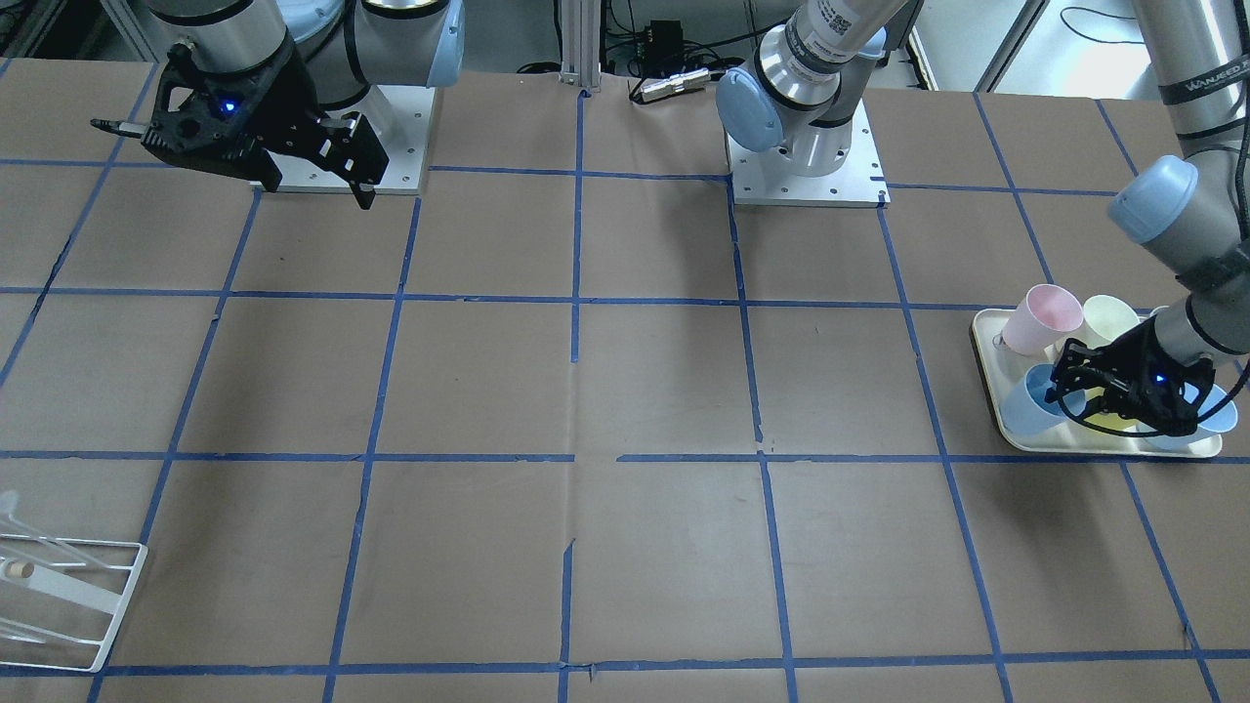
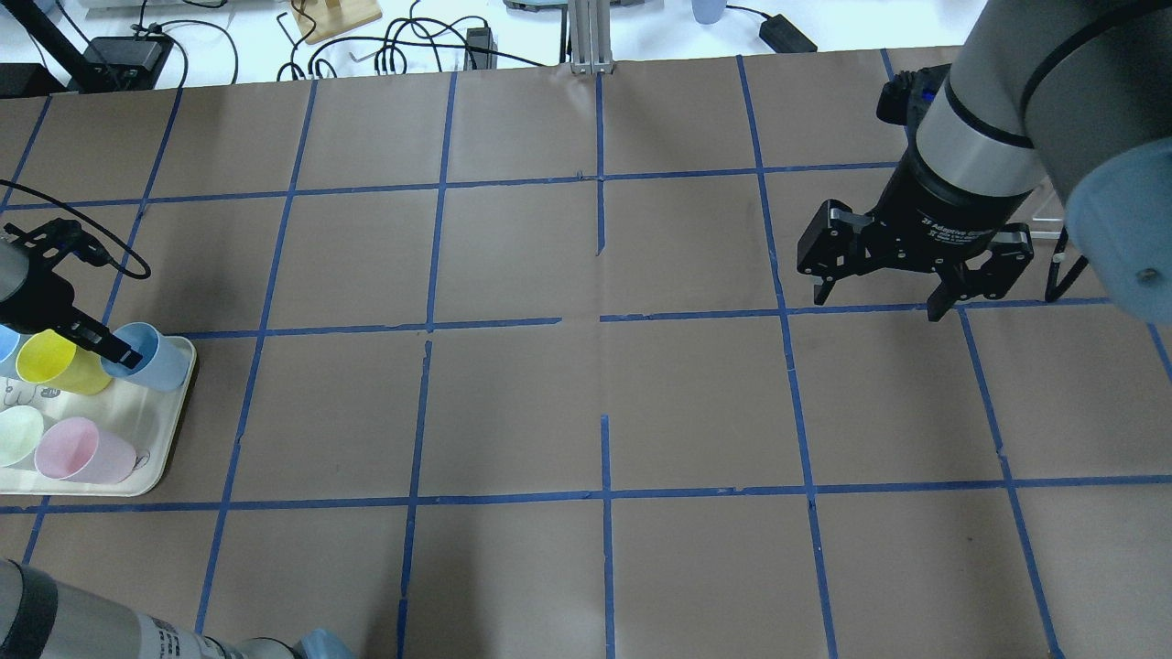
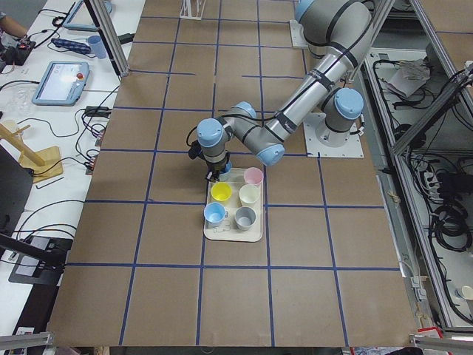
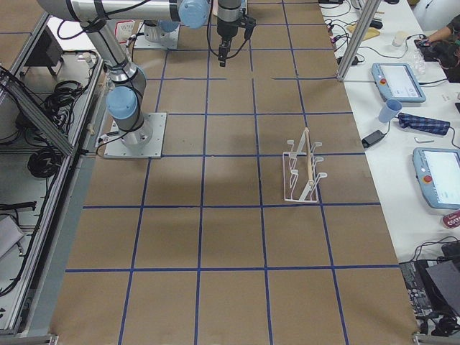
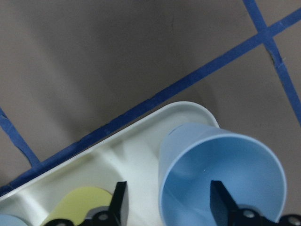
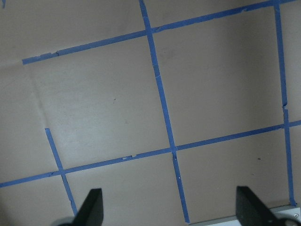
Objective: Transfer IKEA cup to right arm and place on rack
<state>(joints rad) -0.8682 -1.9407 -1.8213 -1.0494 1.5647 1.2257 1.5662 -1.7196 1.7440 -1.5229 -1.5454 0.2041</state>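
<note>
1. The blue cup [image 5: 221, 183] is smooth pale-blue plastic, tapered and without a handle. It stands mouth up in a rounded corner of the tray [image 2: 137, 483].
2. The left gripper [image 5: 168, 188] is down over the cup with its jaws apart. One black finger [image 5: 217, 200] is inside the mouth and the other is outside the wall, over the tray floor. Neither finger presses the wall.
3. The tray is a shallow, glossy cream rectangle with rounded corners and a raised rim. It also holds a yellow cup [image 2: 50, 361] just beside the blue one, a pink cup [image 2: 78, 450], a pale cup [image 2: 18, 435], a grey cup [image 3: 244, 217] and a second blue cup [image 3: 214, 214]. All are the same tapered shape and stand with their mouths up.
4. The table [image 2: 513, 403] is covered in matte brown paper, marked into squares with blue tape.
5. The right gripper [image 2: 876, 307] hangs above bare paper, well apart from the tray, with its fingers spread wide and nothing between them.
6. The rack [image 4: 302, 172] is thin white wire: a rectangular frame with slanted prongs and a tan wooden piece. It stands on the far side of the table from the tray and holds nothing.
</note>
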